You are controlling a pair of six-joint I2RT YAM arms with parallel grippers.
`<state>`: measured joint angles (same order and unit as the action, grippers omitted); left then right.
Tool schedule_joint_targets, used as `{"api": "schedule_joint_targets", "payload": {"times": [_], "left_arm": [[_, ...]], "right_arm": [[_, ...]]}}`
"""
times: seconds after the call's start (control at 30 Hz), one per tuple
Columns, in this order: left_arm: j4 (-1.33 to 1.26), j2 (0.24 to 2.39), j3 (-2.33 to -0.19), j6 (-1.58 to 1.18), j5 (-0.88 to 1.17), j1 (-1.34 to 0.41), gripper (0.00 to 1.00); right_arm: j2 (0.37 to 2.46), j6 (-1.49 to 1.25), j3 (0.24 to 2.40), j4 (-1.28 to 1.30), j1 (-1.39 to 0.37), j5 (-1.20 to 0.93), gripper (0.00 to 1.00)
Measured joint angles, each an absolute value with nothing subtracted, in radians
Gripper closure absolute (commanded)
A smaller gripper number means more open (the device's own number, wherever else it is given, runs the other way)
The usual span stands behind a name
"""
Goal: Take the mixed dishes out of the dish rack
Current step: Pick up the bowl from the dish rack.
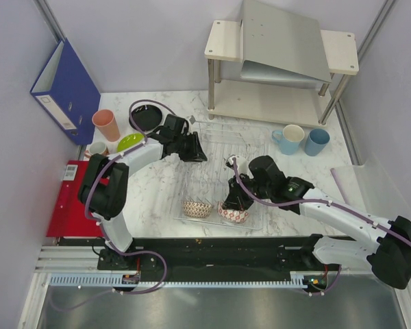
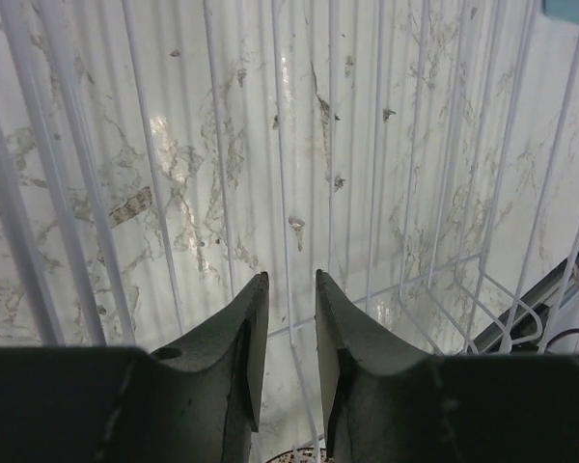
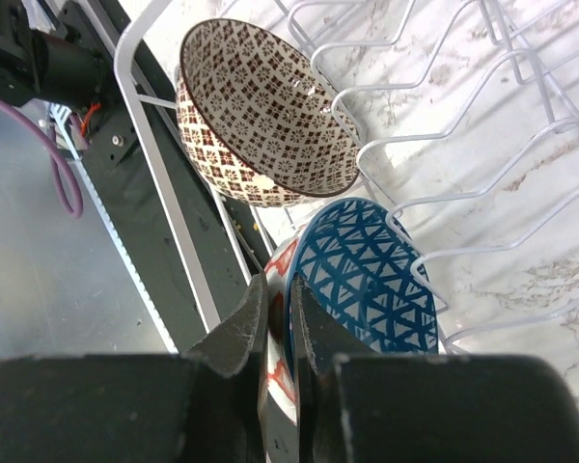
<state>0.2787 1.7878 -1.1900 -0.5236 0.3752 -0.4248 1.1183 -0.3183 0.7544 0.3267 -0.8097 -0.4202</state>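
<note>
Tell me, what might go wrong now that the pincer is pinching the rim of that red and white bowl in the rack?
1. The right pincer grips the red-white bowl only by its thin rim, so the bowl might slip or swing when lifted.
2. The brown-white bowl sits close beside it; a sideways pull could knock it.
3. Wire prongs of the dish rack surround the bowl and could snag it.

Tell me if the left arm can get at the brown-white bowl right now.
Probably yes: the dish rack is bare between the left gripper and the brown-white bowl. The right gripper, clamped on the neighbouring red-white bowl, may crowd it.
</note>
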Motion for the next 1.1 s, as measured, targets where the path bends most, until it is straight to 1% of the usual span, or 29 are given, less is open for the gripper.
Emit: {"api": "schedule_joint_targets", "payload": {"times": [0.43, 0.57, 0.97, 1.1], "left_arm": [[0.278, 1.824, -1.208, -0.527, 0.377, -0.355, 0.67], [0.278, 1.824, -1.211, -0.527, 0.394, -0.355, 0.66], [0.256, 1.824, -1.264, -0.546, 0.466, -0.356, 0.61], [0.258, 1.824, -1.277, -0.556, 0.479, -0.354, 0.61]], "right_arm": [[1.126, -0.345, 0.887, 0.380, -0.805, -0.434, 1.00], [1.125, -0.345, 0.886, 0.412, -0.804, -0.428, 1.00], [1.130, -0.352, 0.862, 0.402, -0.802, -0.420, 1.00], [1.138, -0.353, 0.865, 0.398, -0.802, -0.421, 1.00]]}}
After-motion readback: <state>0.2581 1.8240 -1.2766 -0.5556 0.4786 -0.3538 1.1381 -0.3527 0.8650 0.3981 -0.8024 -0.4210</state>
